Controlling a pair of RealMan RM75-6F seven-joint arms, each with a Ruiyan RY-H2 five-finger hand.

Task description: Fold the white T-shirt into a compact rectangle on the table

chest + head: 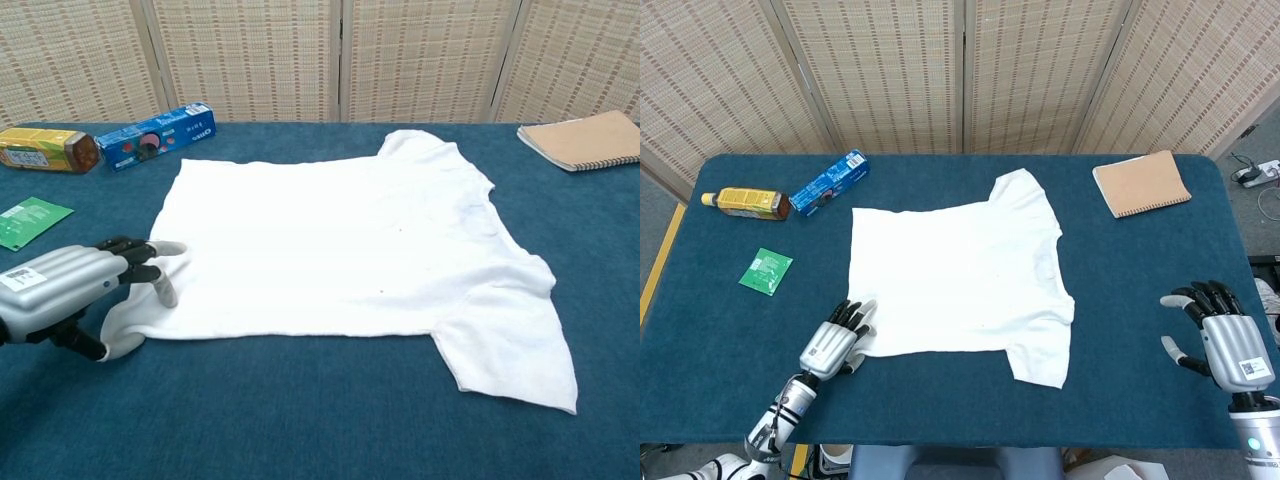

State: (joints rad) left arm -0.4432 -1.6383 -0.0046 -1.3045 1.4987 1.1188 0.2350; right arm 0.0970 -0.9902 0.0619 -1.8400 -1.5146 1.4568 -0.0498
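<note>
Far out past our left hand [832, 345] toward the screen sit a green packet [766, 271], a bottle [745, 202] and a blue box [830, 181], all well apart from the work, so we judge them irrelevant. Left hand is at the near-left corner of the white T-shirt [955, 275], fingers [150, 262] curled over the hem and a thumb under the edge where the cloth lifts a little in the chest view; looks like a pinch on that corner, though we can't confirm how firm. Our guess: that corner is the handle for the first fold, carried across toward the sleeves. The shirt lies flat and spread on the blue table [1130, 290], directly beyond and to the right of the left hand, sleeves on its right end, midway between both hands. A notebook [1140, 183] lies well beyond our right hand [1220, 335], clear of it. Right hand hovers near the table's right edge, well apart from the shirt, fingers spread wide, holding nothing; probably parked until a second corner needs holding.
</note>
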